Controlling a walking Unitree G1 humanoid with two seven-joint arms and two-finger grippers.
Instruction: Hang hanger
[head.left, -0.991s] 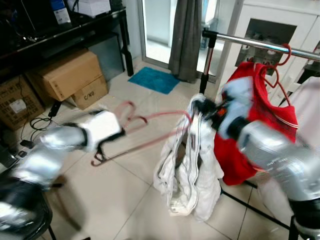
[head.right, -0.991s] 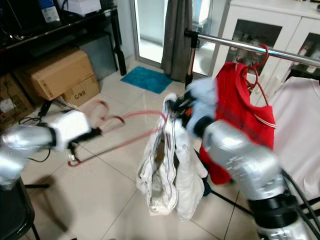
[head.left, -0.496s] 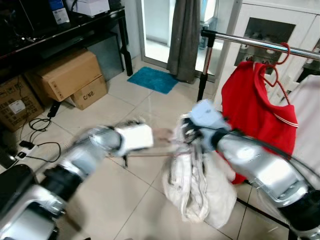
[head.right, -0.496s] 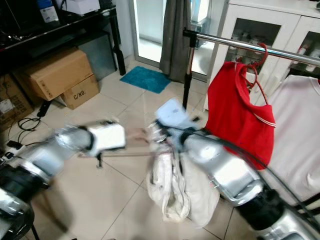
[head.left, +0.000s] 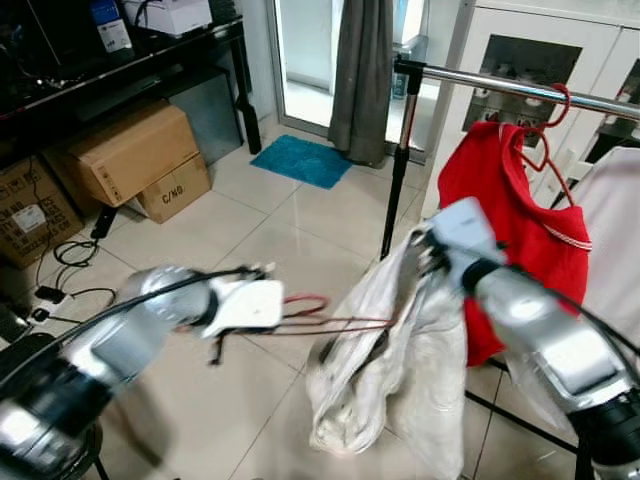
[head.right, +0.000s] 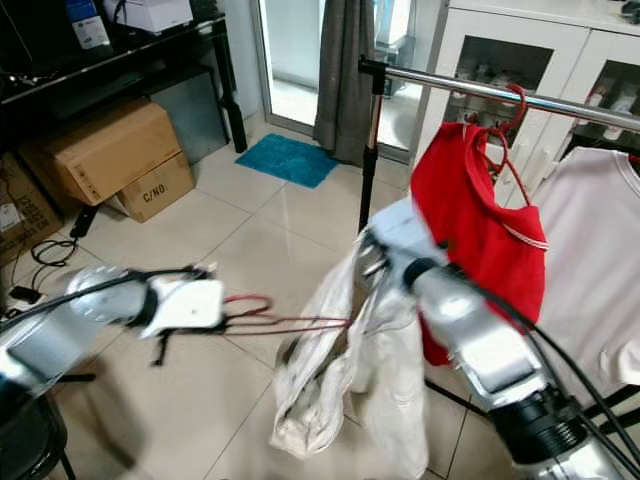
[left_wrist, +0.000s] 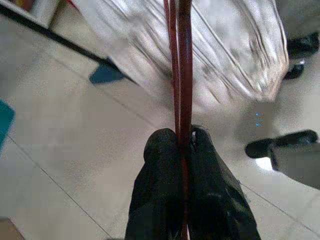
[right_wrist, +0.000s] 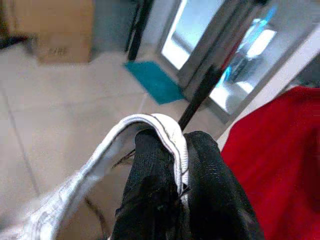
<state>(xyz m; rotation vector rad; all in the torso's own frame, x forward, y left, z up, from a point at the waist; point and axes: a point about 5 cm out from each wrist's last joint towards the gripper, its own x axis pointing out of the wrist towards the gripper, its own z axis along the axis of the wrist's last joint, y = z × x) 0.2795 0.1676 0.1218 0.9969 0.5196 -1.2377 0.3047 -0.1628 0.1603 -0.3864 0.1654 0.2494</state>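
We are holding the red hanger out level, below and to the left of the clothes rail. The left gripper is clamping its thin wire near the hook end. The right gripper is pinching the hem of the white garment, which is draping from that grip and sagging toward the floor under the rail.

Handling judgement: the hanger is looking light and springy, likely to twist in a narrow pinch; the garment is soft and limp, probably shifting the load to one end. The better hold is probably close under the hook.

Room: the rail's bare stretch is lying between its upright post and the red shirt already hanging there. A pale shirt is hanging beyond the red one. Open tile is lying left of the post, with cardboard boxes well apart from the rail.
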